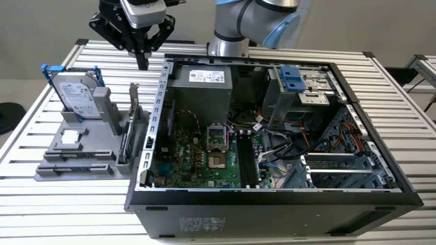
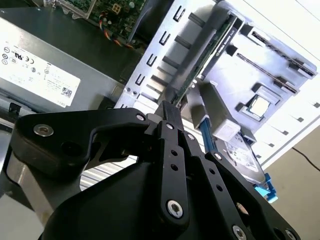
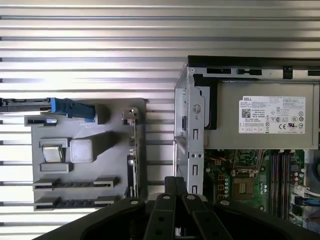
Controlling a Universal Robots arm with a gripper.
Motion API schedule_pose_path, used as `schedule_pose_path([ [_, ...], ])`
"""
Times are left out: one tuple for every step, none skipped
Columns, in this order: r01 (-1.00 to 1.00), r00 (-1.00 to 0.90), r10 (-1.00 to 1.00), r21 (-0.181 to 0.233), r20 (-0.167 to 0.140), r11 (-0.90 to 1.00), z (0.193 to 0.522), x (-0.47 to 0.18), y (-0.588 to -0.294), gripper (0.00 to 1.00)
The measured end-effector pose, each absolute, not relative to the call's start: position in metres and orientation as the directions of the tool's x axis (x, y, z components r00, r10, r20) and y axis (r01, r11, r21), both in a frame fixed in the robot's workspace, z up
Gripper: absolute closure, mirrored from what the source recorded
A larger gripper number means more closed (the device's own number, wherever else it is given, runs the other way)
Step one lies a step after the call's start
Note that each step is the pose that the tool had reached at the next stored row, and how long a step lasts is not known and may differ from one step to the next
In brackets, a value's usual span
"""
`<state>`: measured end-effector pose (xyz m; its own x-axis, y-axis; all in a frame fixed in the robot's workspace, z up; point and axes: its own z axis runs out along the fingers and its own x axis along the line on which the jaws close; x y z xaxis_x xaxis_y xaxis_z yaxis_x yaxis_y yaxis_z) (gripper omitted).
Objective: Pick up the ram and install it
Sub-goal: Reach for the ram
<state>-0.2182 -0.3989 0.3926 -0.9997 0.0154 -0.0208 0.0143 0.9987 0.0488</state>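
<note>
gripper [image 1: 143, 62] fingers together, empty, above table left of case [image 1: 272, 209] | ram [image 3: 75, 183] lies in gray tray [image 3: 117, 170] | pickup and install both undone

Exterior view elevated, wrist views past pincer [image 3: 175, 180]

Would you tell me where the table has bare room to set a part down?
Bare slats lie in front of the grey holder, at the exterior view's lower left, and beyond the computer case on its right. The strip between them is tight.
</note>
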Motion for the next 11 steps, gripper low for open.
schedule_pose_path([
  [0.012, -1.0, 0.013, 0.049, -0.021, 0.999, 0.393, -0.22, -0.399, 1.0],
  [0.01, -1.0, 0.011, 0.049, -0.021, 0.999, 0.393, -0.221, -0.399, 1.0],
  [0.008, -1.0, 0.009, 0.049, -0.021, 0.999, 0.393, -0.223, -0.399, 1.0],
  [0.007, -1.0, 0.008, 0.049, -0.021, 0.999, 0.393, -0.224, -0.399, 1.0],
  [0.005, -1.0, 0.006, 0.049, -0.021, 0.999, 0.393, -0.226, -0.399, 1.0],
  [0.004, -1.0, 0.005, 0.049, -0.021, 0.999, 0.393, -0.228, -0.399, 1.0],
  [0.002, -1.0, 0.003, 0.049, -0.021, 0.999, 0.393, -0.229, -0.399, 1.0],
  [0.001, -1.0, 0.002, 0.049, -0.021, 0.999, 0.393, -0.231, -0.399, 1.0],
  [0.0, -1.0, 0.001, 0.049, -0.021, 0.999, 0.393, -0.233, -0.399, 1.0],
  [-0.001, -1.0, 0.0, 0.049, -0.021, 0.999, 0.393, -0.234, -0.399, 1.0],
  [-0.003, -1.0, -0.002, 0.049, -0.021, 0.999, 0.393, -0.236, -0.399, 1.0],
])
